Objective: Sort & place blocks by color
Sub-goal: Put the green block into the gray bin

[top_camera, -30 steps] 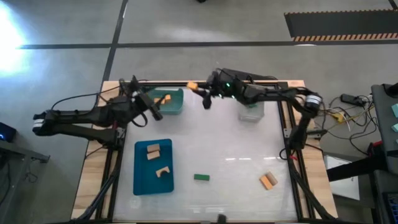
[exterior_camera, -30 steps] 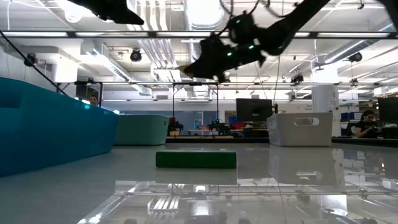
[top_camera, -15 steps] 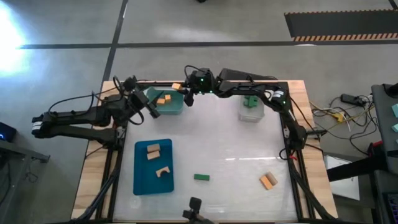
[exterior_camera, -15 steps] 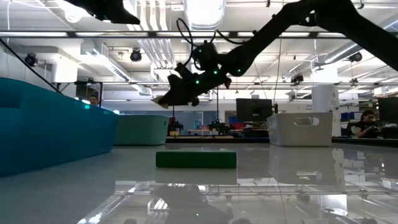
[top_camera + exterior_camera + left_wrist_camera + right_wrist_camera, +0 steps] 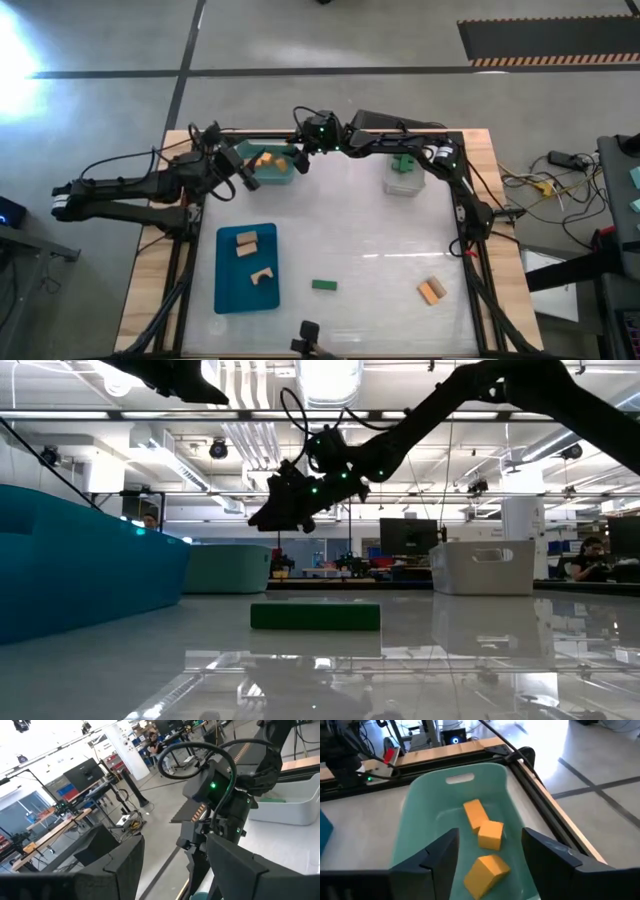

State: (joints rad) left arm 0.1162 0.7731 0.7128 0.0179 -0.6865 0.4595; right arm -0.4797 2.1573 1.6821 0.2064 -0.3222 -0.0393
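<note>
The right gripper (image 5: 297, 160) is held over the teal bin (image 5: 415, 815) at the table's far left, its fingers (image 5: 547, 852) spread apart with nothing between them. 3 orange blocks (image 5: 490, 835) are seen lying inside that bin, bunched together. The left gripper (image 5: 247, 178) is poised just beside the same bin's near edge, its fingers parted and empty. On the blue tray (image 5: 228, 290), 3 tan blocks (image 5: 246, 242) are found. A green block (image 5: 323, 285) lies on the table surface, and an orange block (image 5: 431, 291) sits well apart to its right. Green blocks (image 5: 403, 161) rest in the clear bin (image 5: 403, 185).
</note>
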